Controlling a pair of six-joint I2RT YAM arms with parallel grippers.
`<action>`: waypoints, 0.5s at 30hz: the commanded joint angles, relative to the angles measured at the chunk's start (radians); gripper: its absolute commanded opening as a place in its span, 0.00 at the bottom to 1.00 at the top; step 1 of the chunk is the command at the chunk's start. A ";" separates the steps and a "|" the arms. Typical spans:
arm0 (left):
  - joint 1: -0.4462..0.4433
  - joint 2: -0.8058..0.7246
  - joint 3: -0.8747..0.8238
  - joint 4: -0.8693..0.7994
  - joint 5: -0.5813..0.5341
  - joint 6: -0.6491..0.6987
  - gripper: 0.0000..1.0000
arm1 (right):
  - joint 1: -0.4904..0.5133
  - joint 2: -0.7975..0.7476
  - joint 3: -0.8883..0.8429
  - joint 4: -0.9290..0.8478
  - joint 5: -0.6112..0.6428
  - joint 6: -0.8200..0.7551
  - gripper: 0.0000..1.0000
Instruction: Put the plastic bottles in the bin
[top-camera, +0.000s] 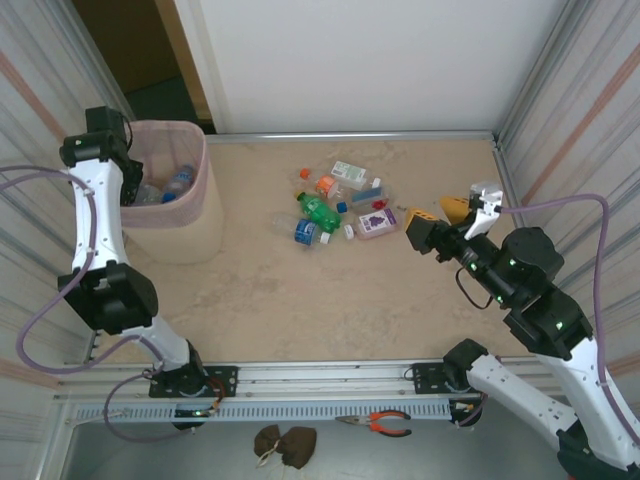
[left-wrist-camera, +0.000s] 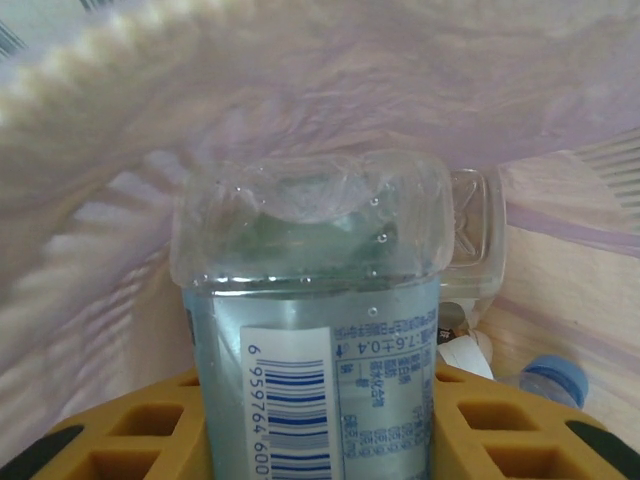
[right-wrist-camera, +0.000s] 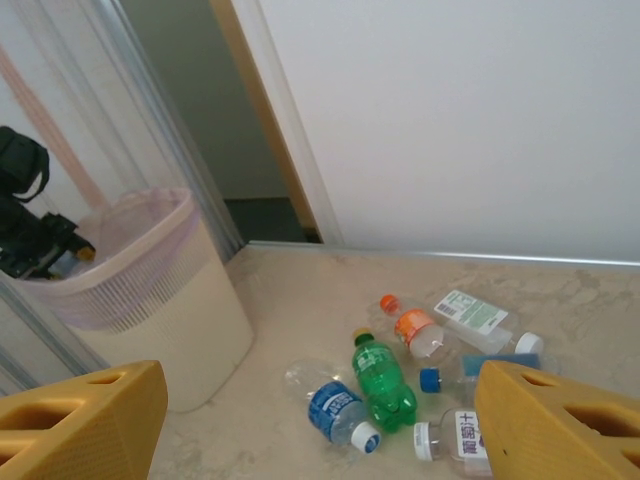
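**A:** What is held on the left?

**B:** A clear bottle (left-wrist-camera: 312, 300) is clamped between the pads of the left gripper (left-wrist-camera: 315, 425), with its barcode turned to the wrist camera. It is held in the mouth of the bin (top-camera: 190, 235), and the pink wall is seen all round it. Other bottles (top-camera: 172, 185) lie at the bottom.

**A:** So which step is in hand?

**B:** The drop, it is judged. Nothing more is called for than the jaws being opened, so that the bottle falls among those already in.

**A:** And in the middle?

**B:** A pile (top-camera: 342, 205) is left on the table (top-camera: 300, 300), well apart from the bin, with a green bottle (top-camera: 320, 212) at its near side.

**A:** The right?

**B:** The right gripper (top-camera: 435, 212) is held open and empty just right of the pile, pointed toward it. A pick is wanted there next. A near bottle should be straddled across its body, since a round bottle may roll if nudged.
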 joint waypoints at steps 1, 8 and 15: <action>0.016 0.025 -0.001 0.014 -0.006 -0.045 0.41 | -0.002 -0.020 -0.013 -0.005 0.021 0.002 0.80; 0.017 0.047 0.034 0.019 0.034 -0.057 0.61 | -0.002 -0.038 -0.019 -0.024 0.044 0.004 0.80; 0.012 0.017 0.081 0.032 0.075 -0.032 0.74 | -0.003 -0.056 -0.025 -0.035 0.062 0.010 0.80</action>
